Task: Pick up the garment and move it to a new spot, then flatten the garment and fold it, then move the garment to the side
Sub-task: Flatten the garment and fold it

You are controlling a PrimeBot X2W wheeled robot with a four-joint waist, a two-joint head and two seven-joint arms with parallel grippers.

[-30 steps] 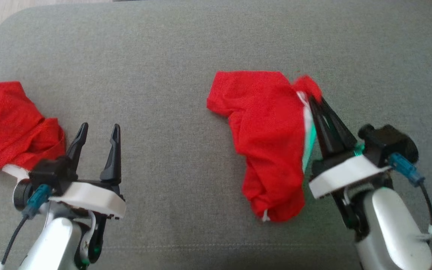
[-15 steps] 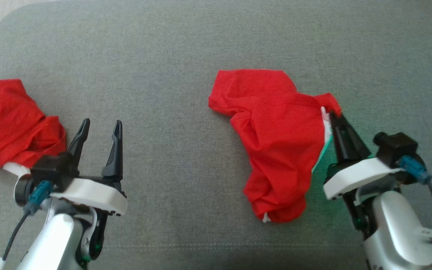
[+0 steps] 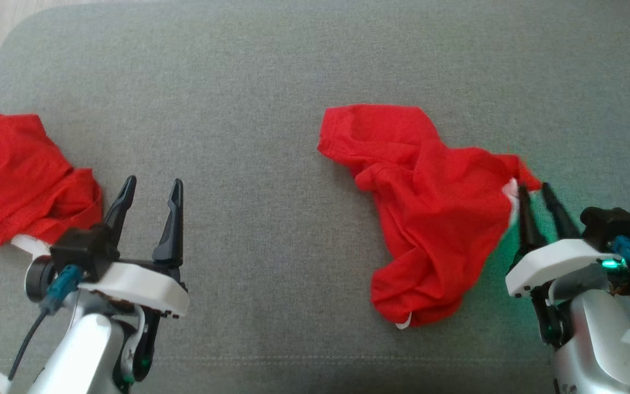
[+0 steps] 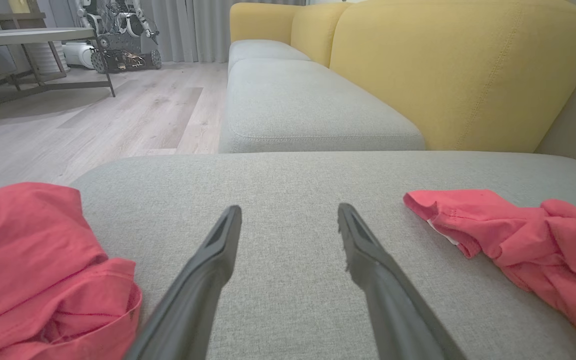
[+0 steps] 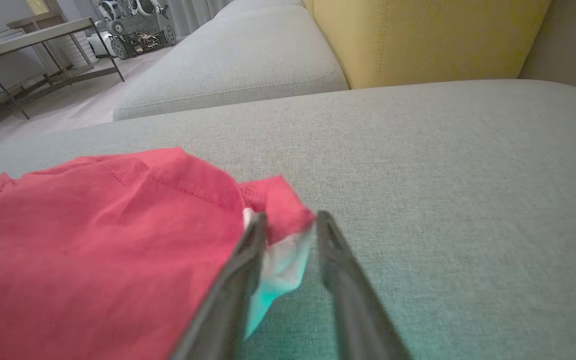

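My right gripper (image 3: 534,189) has dragged a corner of the red garment (image 3: 435,213) outward across the grey cushion (image 3: 271,82). Its fingers, pinched a moment ago, are now parting. A slim gap shows, with the red corner and its white fabric lying loosely at my fingertips. The rest of the cloth trails crumpled to my inner side. I judge the relocation done and flattening next. My left gripper (image 3: 153,181) hangs spread wide and empty, a second red heap (image 3: 14,175) just outside it.
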